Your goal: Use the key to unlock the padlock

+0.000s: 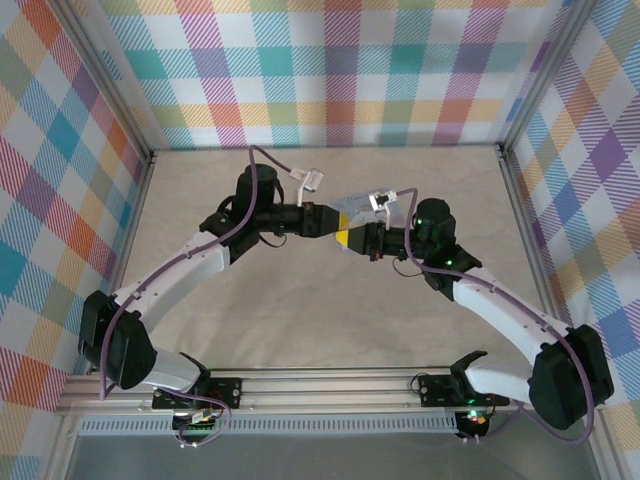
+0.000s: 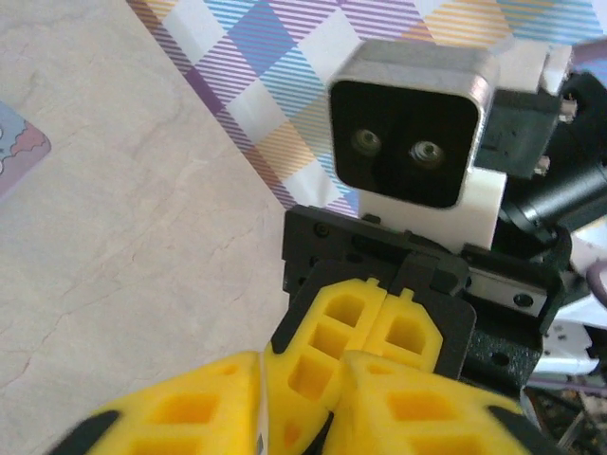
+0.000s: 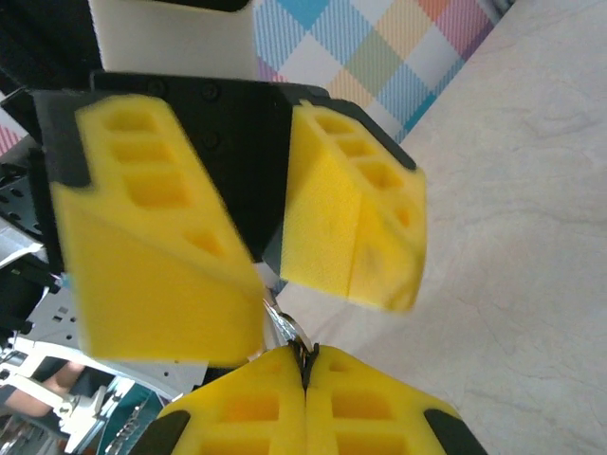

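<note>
Both grippers meet tip to tip above the middle of the table. My right gripper [image 3: 305, 358] is shut, its yellow pads pressed together on a tiny silvery metal piece, the key [image 3: 290, 325], which pokes out from the tips. My left gripper [image 3: 275, 223] faces it with its two yellow fingers apart, one on each side of the key, holding nothing. In the left wrist view my left gripper [image 2: 299, 417] stands open around the shut tips of the right gripper [image 2: 379, 327]. In the top view the left gripper [image 1: 342, 235] and right gripper [image 1: 368, 240] touch noses. The padlock is hidden.
A light-blue printed tin [image 1: 355, 205] lies on the table just behind the meeting grippers; its corner [image 2: 19, 152] shows at the left edge of the left wrist view. Plaid walls close the table in at the back and on both sides.
</note>
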{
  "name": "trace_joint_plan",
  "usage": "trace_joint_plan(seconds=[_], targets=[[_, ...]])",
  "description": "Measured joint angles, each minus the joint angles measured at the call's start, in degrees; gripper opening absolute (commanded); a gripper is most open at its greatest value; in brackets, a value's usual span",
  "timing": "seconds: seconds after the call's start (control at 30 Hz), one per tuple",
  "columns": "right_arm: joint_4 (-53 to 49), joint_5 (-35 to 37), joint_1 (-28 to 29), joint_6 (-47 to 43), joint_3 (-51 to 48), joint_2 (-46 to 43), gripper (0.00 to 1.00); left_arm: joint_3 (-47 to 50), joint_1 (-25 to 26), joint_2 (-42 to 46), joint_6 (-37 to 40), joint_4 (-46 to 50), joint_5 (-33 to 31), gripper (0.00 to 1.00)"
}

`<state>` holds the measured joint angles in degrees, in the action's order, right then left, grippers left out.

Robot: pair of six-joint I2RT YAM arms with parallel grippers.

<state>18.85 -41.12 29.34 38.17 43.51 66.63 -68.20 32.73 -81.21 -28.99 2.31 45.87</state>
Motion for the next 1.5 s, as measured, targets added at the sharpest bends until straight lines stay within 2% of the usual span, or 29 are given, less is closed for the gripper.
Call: trace_joint_plan(seconds=[0.1, 0.2, 0.37, 0.57, 0.7, 0.8, 1.1, 1.17, 1.37, 1.5], targets=[[-0.07, 1.84, 0.0, 0.52, -1.68, -1.09, 0.0, 1.6, -0.63, 1.81, -2.51, -2.47, -2.56, 0.63], [0.66, 4.39, 0.0, 2.54, -3.8, -2.08, 0.0, 4.76, -1.03, 4.31, -5.79, -6.58, -5.51, 0.66], [4.72, 8.7, 0.0, 8.22, -6.51, -2.6, 0.0, 9.86, -0.87, 6.34, -10.25, -12.68, -8.94, 0.69], [8.98, 10.73, 0.2, 12.5, -6.64, -2.6, 0.0, 10.64, 0.59, 5.84, -11.93, -15.1, -11.13, 0.67], [9.53, 11.41, 0.85, 13.92, -6.64, -2.56, 0.0, 10.64, 1.86, 4.59, -12.52, -16.41, -11.5, 0.59], [10.43, 11.89, 1.33, 15.02, -6.64, -1.86, 0.0, 10.64, 2.34, 3.65, -12.94, -16.57, -11.52, 0.48], [12.48, 12.87, 2.25, 16.68, -6.54, 0.35, 0.0, 10.62, 2.43, 2.82, -13.31, -17.27, -12.85, 0.01], [12.74, 13.05, 2.25, 16.68, -6.54, 0.35, 0.04, 10.62, 2.38, 2.82, -12.81, -17.18, -13.64, 0.0], [9.77, 13.51, 2.25, 14.49, -6.56, -1.49, 0.24, 10.62, 2.62, 2.82, -12.11, -16.17, -13.77, 0.0], [8.0, 13.44, 2.14, 13.03, -6.56, -3.58, 0.3, 10.62, 2.67, 2.82, -11.65, -16.0, -13.16, 0.0]])
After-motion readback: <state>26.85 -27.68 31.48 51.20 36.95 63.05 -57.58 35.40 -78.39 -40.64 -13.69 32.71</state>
